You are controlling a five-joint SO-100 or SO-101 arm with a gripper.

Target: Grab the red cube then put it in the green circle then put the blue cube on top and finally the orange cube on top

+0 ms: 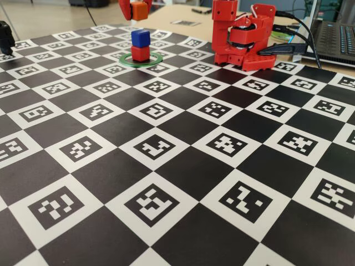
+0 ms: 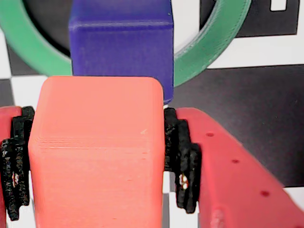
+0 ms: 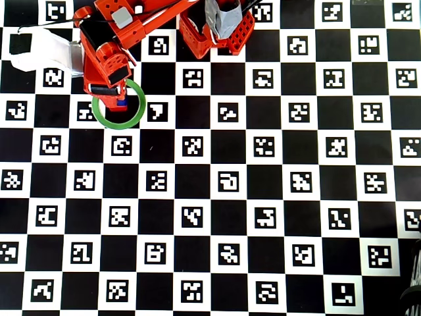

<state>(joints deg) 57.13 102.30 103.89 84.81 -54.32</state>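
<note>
Nearest the wrist camera, the orange cube fills the lower left of the frame, clamped between the black ridged pads of the red hand, whose fingers are closed to the cube's width and press on its two sides. Only the pads and parts of both fingers show there; the fingertips themselves are hidden behind the cube. Just beyond the orange cube, the blue cube sits at the top centre of that frame, its upper edge cut off, and the green circle curves past it on both sides, also cropped by the frame. The red cube cannot be seen in the wrist view, since the blue one covers it. In the fixed view, at the upper left of the frame, the red cube stands inside the green circle on the checkered table, with the blue cube stacked squarely on it. The hand hangs above that stack with the orange cube in its grip, clear of the blue cube; the top edge cuts off the rest of the arm. From overhead, the arm hides nearly the whole stack: only a sliver of the blue cube shows inside the green circle at the upper left, and the hand's opening cannot be made out there.
</note>
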